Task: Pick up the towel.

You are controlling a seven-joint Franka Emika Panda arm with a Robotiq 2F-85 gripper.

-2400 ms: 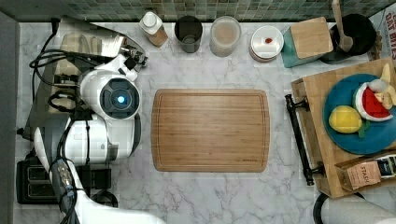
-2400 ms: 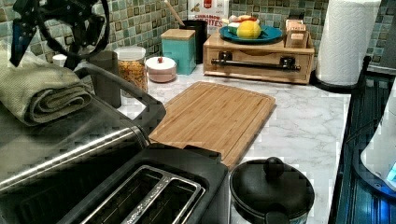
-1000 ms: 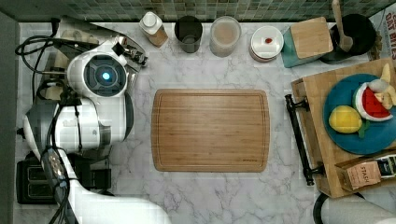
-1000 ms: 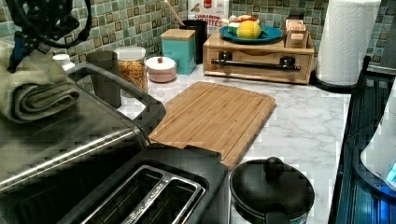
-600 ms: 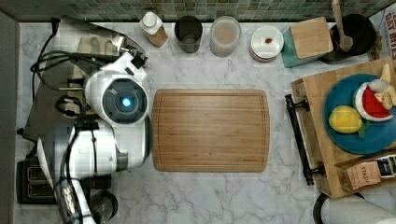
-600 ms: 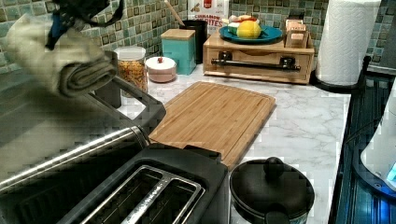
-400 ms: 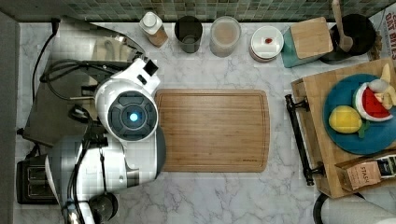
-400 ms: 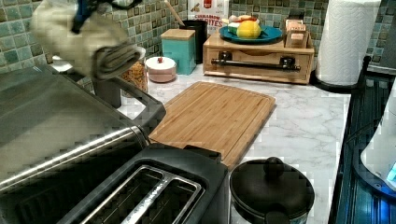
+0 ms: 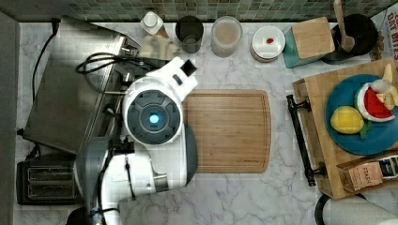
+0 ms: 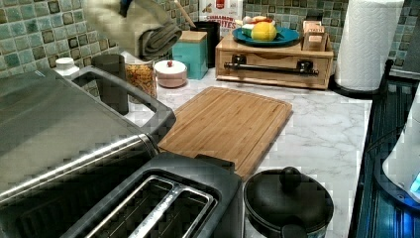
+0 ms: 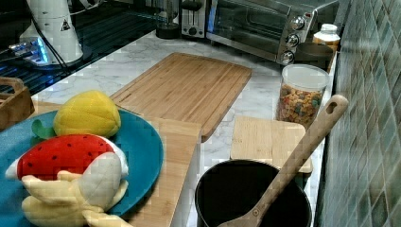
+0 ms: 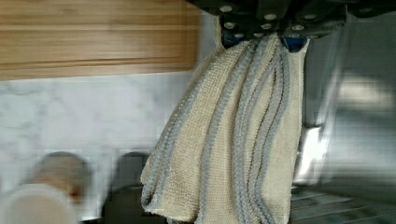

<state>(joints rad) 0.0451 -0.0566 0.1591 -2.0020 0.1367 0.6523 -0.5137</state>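
Overhead, from the top view, I see my arm [image 9: 152, 117] bent over the near-left end of the cutting board [image 9: 227, 131], its round joint face up, with a corner of the towel [image 9: 157, 47] peeking out past the wrist toward the jars [image 9: 226, 35] at the backsplash, beside the toaster oven [image 9: 70, 93]. Moving to the left view, the towel [image 10: 136, 25] hangs bunched and lifted clear of the counter, above the toaster oven's handle [image 10: 129, 91] and in front of the cereal jar [image 10: 141, 77] and the dark cup [image 10: 110, 79]; the teal box [image 10: 190, 54] and the fruit tray [image 10: 275, 62] stand further along, side by side. On the right view I get the board [image 11: 187, 87], the cereal jar [image 11: 302, 94] and the oven [image 11: 265, 26] with its knobs. Through the wrist view, the towel [image 12: 233, 140] drapes lengthwise away from the gripper [image 12: 264, 39], its grey stripes running along that long axis, free end dangling over the marble beside the board [image 12: 93, 37]. The jaws are closed, pinching the towel's upper edge.
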